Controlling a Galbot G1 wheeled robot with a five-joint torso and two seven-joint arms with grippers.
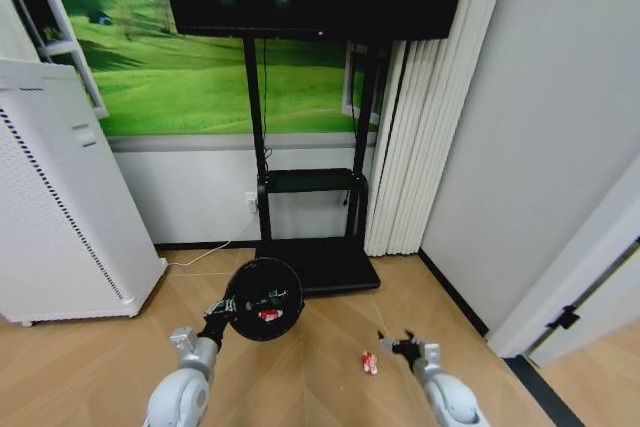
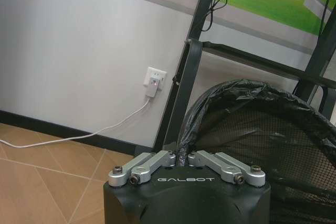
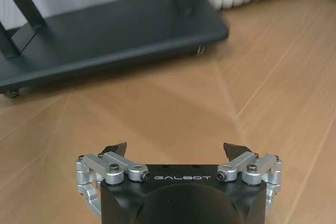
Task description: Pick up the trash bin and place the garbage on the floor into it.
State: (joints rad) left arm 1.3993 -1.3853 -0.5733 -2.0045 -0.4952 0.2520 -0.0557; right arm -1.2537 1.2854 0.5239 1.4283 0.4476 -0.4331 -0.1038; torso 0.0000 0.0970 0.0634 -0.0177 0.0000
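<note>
The trash bin (image 1: 262, 285), round and black with a black bag lining it, hangs just above the wooden floor in the head view. My left gripper (image 1: 224, 307) is shut on its near left rim; in the left wrist view the gripper (image 2: 181, 157) pinches the bag and rim of the bin (image 2: 262, 129). One red-and-white piece of garbage (image 1: 268, 314) lies inside the bin. Another red-and-white piece (image 1: 369, 362) lies on the floor, just left of my right gripper (image 1: 398, 345). That right gripper (image 3: 176, 149) is open, low over bare floor, holding nothing.
A tall white perforated appliance (image 1: 60, 217) stands at the left. The black TV stand's base (image 1: 318, 265) (image 3: 105, 30) sits right behind the bin, with a pleated curtain (image 1: 420, 147) and a wall to the right. A white cable runs from a wall socket (image 2: 155, 80).
</note>
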